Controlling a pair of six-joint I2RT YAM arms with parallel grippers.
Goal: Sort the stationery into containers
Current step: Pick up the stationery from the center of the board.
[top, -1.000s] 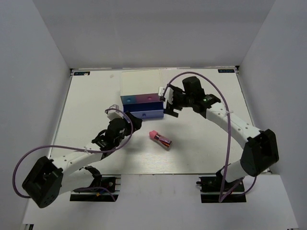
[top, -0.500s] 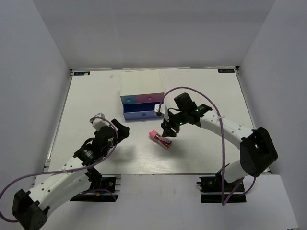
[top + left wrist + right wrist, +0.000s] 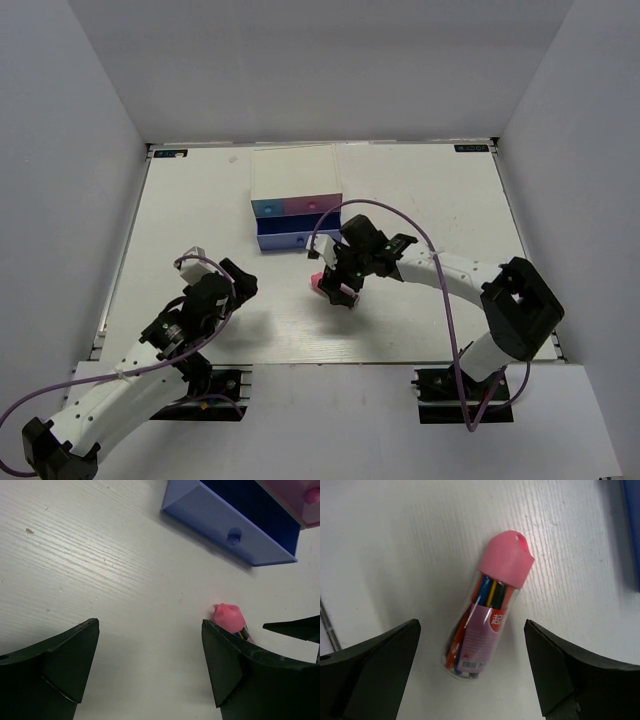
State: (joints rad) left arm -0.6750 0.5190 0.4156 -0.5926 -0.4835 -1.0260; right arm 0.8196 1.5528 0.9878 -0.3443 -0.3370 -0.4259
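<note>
Counter (image 3: 430,200): white, woodgrain surface, walled in on three sides by white panels.

Small white box-shaped cabinet (image 3: 293,172) stands toward the back, left of centre. Two top drawers are shut: light blue drawer (image 3: 268,208) on the left, pink drawer (image 3: 316,206) on the right, each with a small knob. Darker blue drawer (image 3: 296,239) below them is pulled out toward the arms. The left wrist view shows its front panel, round knob (image 3: 233,536) and dark interior; contents cannot be made out.

Pink-capped clear plastic tube (image 3: 482,615) lies flat on the counter in front of the open drawer, near it but not touching. Coloured pens show inside; a magenta label with a barcode wraps the lower half. In the overhead view its cap (image 3: 317,281) points left and back, toward the cabinet.

Right gripper (image 3: 471,645): directly above the tube, fingers spread wide to either side of it, bare counter showing between each finger and the tube. Not gripping.

Left gripper (image 3: 150,670): spread wide, nothing between the fingers, over bare counter left of the tube and well apart from it. Its camera catches the pink cap and one dark tip of the right gripper at the right edge.
</note>
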